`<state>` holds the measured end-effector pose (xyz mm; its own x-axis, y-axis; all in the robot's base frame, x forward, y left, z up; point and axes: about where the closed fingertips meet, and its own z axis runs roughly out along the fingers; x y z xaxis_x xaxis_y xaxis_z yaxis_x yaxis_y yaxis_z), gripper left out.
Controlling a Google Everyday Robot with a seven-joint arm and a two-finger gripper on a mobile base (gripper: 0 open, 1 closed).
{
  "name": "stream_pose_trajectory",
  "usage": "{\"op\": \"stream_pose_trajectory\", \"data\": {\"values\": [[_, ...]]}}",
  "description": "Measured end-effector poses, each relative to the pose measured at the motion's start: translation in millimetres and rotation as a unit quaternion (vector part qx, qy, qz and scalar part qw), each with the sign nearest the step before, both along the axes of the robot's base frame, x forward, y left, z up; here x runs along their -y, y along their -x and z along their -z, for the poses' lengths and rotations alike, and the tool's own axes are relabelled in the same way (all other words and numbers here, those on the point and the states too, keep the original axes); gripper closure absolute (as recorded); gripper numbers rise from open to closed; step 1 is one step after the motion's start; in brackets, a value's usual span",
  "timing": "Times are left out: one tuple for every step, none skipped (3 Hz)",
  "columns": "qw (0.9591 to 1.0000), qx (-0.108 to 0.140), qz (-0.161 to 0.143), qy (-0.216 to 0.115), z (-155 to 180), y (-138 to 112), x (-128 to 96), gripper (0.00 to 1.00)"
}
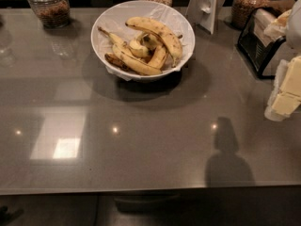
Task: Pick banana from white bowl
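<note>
Hangs at right edge of desk (141,145), grip state impossible to tell: end effector (286,91). Lies well apart, up-left, in white bowl (113,20): top banana (157,31), long axis slanting upper-left to lower-right.

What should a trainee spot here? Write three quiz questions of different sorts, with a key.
1. True or false: the bananas lie inside the white bowl.
2. Where is the gripper? A: at the right edge of the view, apart from the bowl. B: down in the bowl. C: at the left edge of the view.
3. Fill in: as the camera sees it, the black rack stands to the ___ of the bowl.
Key: 1 true; 2 A; 3 right.
</note>
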<state>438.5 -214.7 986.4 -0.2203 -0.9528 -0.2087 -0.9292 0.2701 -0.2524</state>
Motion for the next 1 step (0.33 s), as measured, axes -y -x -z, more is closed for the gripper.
{"op": "stream_pose_trajectory", "data": {"values": [[1.0000,0.000,0.000,0.000,-4.2,-0.1,-0.8,0.00]]}}
